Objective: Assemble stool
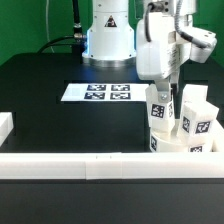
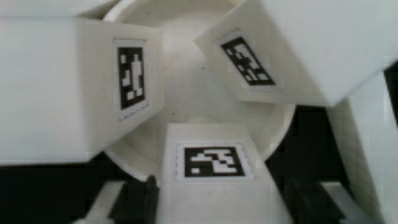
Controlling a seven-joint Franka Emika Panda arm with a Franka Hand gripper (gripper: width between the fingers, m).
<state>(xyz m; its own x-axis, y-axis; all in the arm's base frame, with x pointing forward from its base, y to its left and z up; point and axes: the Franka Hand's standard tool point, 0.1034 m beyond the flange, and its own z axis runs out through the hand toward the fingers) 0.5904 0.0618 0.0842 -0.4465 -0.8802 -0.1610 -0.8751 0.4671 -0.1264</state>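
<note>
The round white seat (image 1: 182, 146) lies at the exterior view's right, by the front rail. Blocky tagged legs stand up from it. My gripper (image 1: 166, 100) comes down from above over the leg nearest the exterior view's left (image 1: 157, 112). In the wrist view my gripper (image 2: 221, 202) is shut on that leg (image 2: 214, 160), whose white tagged face fills the gap between the dark fingers (image 2: 146, 200). Two other legs (image 2: 98, 80) (image 2: 267, 60) stand on either side beyond it, over the seat's curved rim (image 2: 175, 18). Whether the held leg sits in its hole is hidden.
The marker board (image 1: 97, 92) lies flat on the black table, mid-left. A long white rail (image 1: 60, 165) runs along the front edge and a short rail piece (image 1: 5, 125) sits at the far left. The robot base (image 1: 108, 35) stands behind.
</note>
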